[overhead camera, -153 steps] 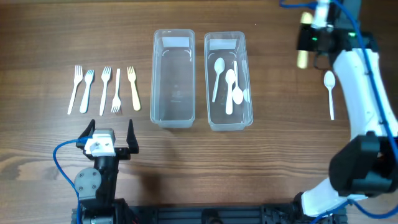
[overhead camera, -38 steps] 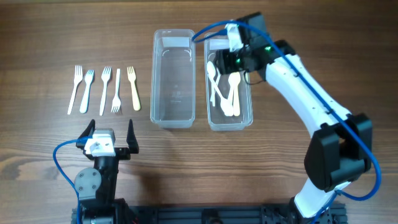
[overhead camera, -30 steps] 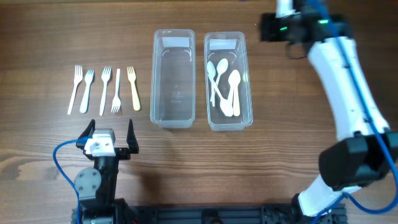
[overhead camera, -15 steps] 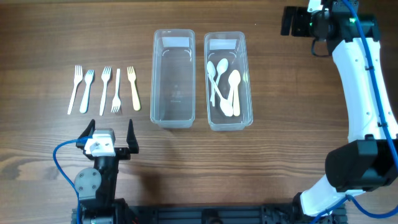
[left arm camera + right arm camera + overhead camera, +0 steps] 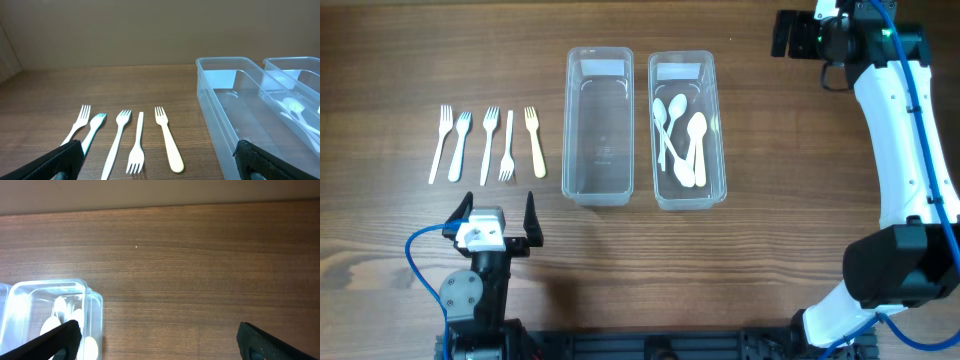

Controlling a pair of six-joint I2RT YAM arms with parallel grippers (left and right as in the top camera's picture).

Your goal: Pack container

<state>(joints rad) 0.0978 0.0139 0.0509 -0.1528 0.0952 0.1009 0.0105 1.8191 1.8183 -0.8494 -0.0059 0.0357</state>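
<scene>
Inside the right container (image 5: 718,120) spoons (image 5: 696,135) are piled; left gripper (image 5: 496,215) and right gripper (image 5: 157,337) are held spread wide

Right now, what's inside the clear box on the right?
Several white plastic spoons lie lengthwise in the right container. They overlap, so some handles and bowls are partly covered, and I can't give a sure count.

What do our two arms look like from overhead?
Right arm: white curved shells, black joints, blue cable, green light near the wrist. Left arm: black and grey, white wrist block, looping blue cable, black fingers.
</scene>
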